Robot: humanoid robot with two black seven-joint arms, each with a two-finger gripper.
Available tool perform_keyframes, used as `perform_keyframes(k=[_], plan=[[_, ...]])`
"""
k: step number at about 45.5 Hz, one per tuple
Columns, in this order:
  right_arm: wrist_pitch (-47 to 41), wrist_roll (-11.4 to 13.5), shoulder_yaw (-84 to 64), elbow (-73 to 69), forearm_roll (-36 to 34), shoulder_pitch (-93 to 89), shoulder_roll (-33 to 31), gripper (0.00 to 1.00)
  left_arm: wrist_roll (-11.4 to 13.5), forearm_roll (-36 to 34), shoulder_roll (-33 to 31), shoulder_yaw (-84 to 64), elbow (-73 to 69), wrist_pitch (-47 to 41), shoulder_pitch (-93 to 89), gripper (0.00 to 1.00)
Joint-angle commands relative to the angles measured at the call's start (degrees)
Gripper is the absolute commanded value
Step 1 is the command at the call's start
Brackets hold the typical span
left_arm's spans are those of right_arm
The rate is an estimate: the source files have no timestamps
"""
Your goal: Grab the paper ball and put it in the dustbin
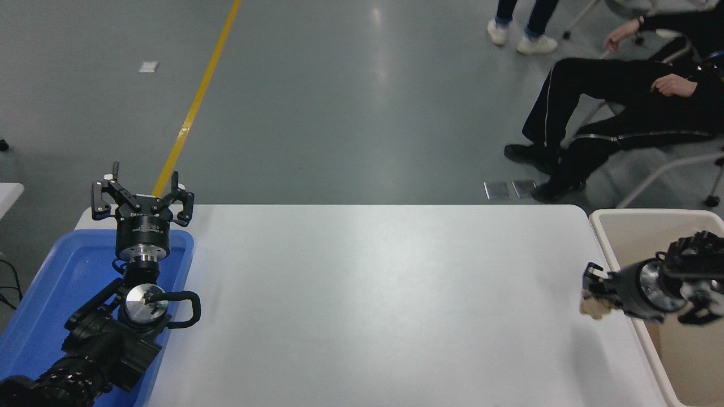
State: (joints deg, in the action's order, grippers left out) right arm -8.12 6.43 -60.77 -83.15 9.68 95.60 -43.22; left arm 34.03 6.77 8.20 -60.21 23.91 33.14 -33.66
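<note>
1. No text, brand, number or sign can be read anywhere in the head view.
2. The black left gripper [142,198], parked at the lower left, carries a faint pale strip of print on the front of its body, just below the fingers; the letters are too small and blurred to make out.
3. The seated person in black clothing [622,107] at the upper right wears something with a spot of colour at the chest, near the picture's edge; no print on it can be made out.
</note>
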Motion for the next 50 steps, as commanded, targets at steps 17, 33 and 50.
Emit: perform_keyframes(k=[17, 33, 50], plan=[[-18.6, 0.6, -20.2, -16.9, 0.4, 43.7, -1.8, 0.00, 0.0, 0.0, 0.1, 0.0, 0.0, 0.0, 0.0, 0.99], [-29.0, 1.4, -22.0, -16.9, 0.4, 54.0, -1.9, 0.07, 0.0, 0.0, 0.1, 0.0, 0.0, 0.0, 0.0, 0.99], [-24.8, 1.5, -21.6, -14.7, 1.8, 42.7, -3.4, 0.08, 0.0, -0.1, 0.0, 0.0, 0.0, 0.0, 0.0, 0.99]])
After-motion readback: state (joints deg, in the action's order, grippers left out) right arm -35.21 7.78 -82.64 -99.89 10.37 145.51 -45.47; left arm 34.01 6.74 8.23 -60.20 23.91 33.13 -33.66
